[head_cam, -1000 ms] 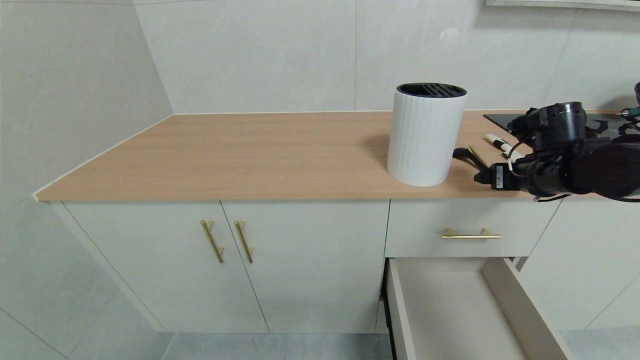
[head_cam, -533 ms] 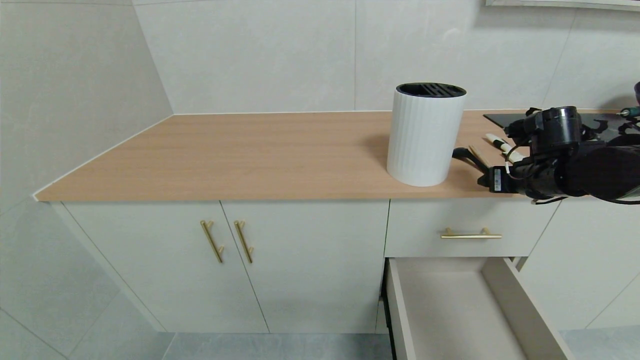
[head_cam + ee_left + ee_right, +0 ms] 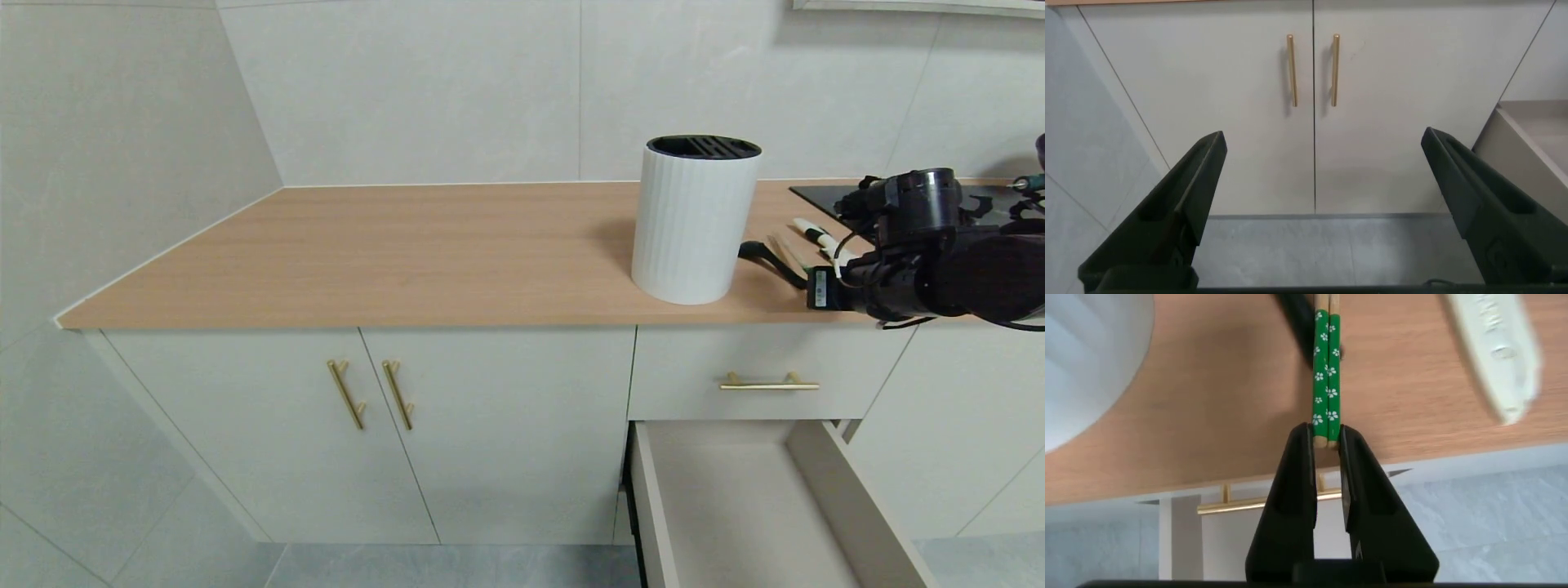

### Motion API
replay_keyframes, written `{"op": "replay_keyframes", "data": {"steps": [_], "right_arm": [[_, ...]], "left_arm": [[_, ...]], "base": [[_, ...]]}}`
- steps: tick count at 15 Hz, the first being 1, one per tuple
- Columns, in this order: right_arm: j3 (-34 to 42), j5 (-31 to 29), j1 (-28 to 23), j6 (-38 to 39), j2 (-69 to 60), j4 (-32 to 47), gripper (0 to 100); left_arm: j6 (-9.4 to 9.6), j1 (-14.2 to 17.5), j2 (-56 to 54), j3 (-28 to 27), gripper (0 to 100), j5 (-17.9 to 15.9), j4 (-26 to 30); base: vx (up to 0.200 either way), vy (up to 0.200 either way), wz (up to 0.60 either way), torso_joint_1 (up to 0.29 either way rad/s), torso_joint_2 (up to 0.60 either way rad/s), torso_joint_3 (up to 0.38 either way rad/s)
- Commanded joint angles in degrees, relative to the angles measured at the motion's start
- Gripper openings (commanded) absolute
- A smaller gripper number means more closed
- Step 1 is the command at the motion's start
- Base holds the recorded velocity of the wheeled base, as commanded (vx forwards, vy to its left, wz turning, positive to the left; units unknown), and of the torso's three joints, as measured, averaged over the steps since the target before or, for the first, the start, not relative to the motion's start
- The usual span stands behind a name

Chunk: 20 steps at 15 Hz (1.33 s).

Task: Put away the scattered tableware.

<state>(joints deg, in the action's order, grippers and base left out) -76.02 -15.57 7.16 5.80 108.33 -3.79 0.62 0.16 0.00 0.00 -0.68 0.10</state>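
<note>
A pair of wooden chopsticks with green flowered ends lies on the countertop, right of the white ribbed utensil holder. My right gripper is shut on their near ends at the counter's front edge, also seen as right gripper in the head view. A black utensil and a white-handled utensil lie beside the chopsticks. My left gripper hangs open, low in front of the cabinet doors, holding nothing.
A drawer stands pulled open below the counter on the right, under a shut drawer with a gold handle. A black cooktop lies at the back right. Tiled walls bound the counter behind and on the left.
My right gripper dipped slightly, then shifted a little to the right along the counter's front edge, and closed on the chopsticks. Nothing else moved.
</note>
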Motion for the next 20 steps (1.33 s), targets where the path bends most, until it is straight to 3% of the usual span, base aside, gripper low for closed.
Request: {"op": "replay_keyframes", "data": {"steps": [1,6,10,11,15,20], "right_arm": [[0.3,0.0,0.0,0.1,-2.1,0.1,0],[10.0,1.6,1.3,1.9,-17.2,0.6,0],[14.2,2.1,3.3,5.2,-28.8,8.6,0],[14.8,4.9,4.3,6.3,-34.1,16.7,0],[15.8,23.0,4.2,5.8,-42.6,29.7,0],[18.6,25.7,4.2,1.8,-42.4,30.4,0]], "left_arm": [[-0.01,0.0,0.0,0.0,100,0.0,0.0],[-0.01,0.0,0.0,0.0,100,0.0,0.0],[-0.01,0.0,0.0,0.0,100,0.0,0.0],[-0.01,0.0,0.0,0.0,100,0.0,0.0],[-0.01,0.0,0.0,0.0,100,0.0,0.0],[-0.01,0.0,0.0,0.0,100,0.0,0.0]], "base": [[0.000,0.000,0.00,0.000,0.00,0.000],[0.000,0.000,0.00,0.000,0.00,0.000],[0.000,0.000,0.00,0.000,0.00,0.000],[0.000,0.000,0.00,0.000,0.00,0.000],[0.000,0.000,0.00,0.000,0.00,0.000],[0.000,0.000,0.00,0.000,0.00,0.000]]}}
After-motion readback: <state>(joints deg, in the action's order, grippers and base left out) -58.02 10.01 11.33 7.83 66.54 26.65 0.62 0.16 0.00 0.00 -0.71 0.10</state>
